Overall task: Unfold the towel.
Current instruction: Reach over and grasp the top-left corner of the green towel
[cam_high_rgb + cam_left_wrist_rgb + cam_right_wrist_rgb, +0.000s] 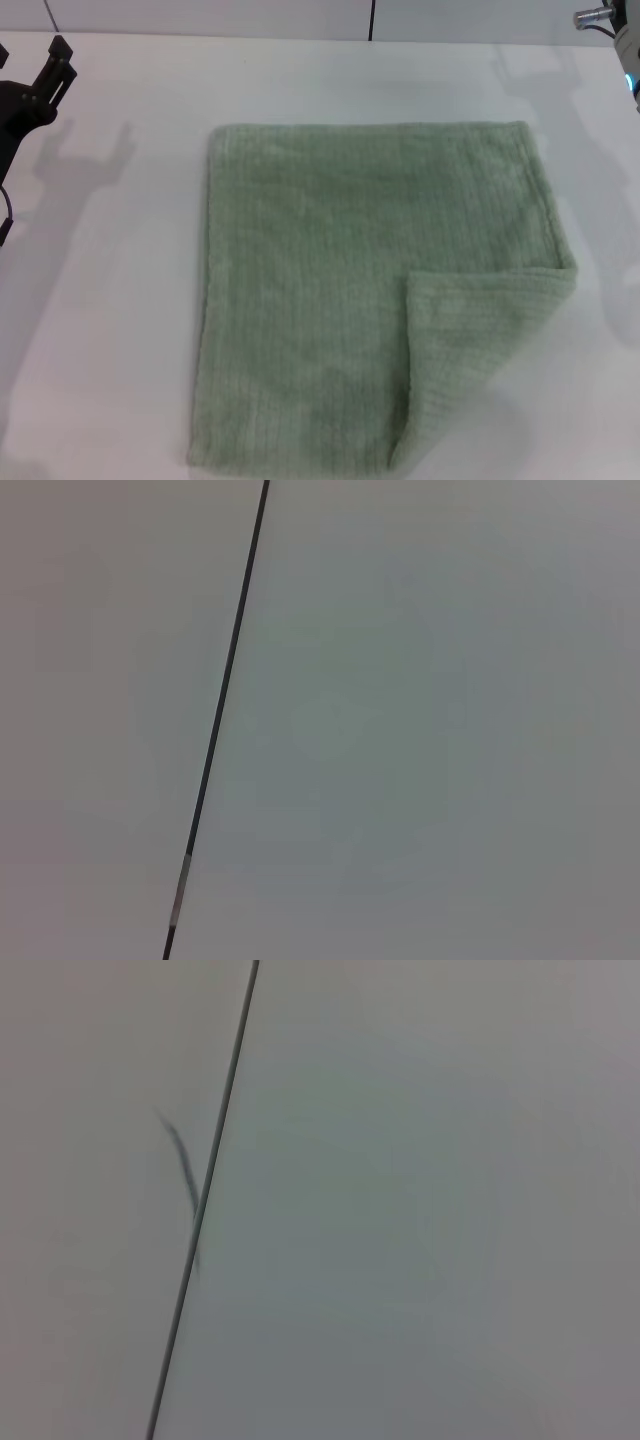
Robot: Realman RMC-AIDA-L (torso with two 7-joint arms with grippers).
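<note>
The pale sage-green towel (340,290) lies flat on the white table (110,330) in the head view, roughly square with fine ribbed lines. Its near right corner (480,340) is folded over onto the cloth in a triangle. My left gripper (48,75) is raised at the far left, well away from the towel. My right gripper (622,30) shows only as a small part at the far right edge, also away from the towel. Neither wrist view shows the towel or any fingers.
Both wrist views show only a pale flat surface crossed by a thin dark seam (222,710), which also shows in the right wrist view (205,1200). A dark seam (372,20) marks the wall behind the table's back edge.
</note>
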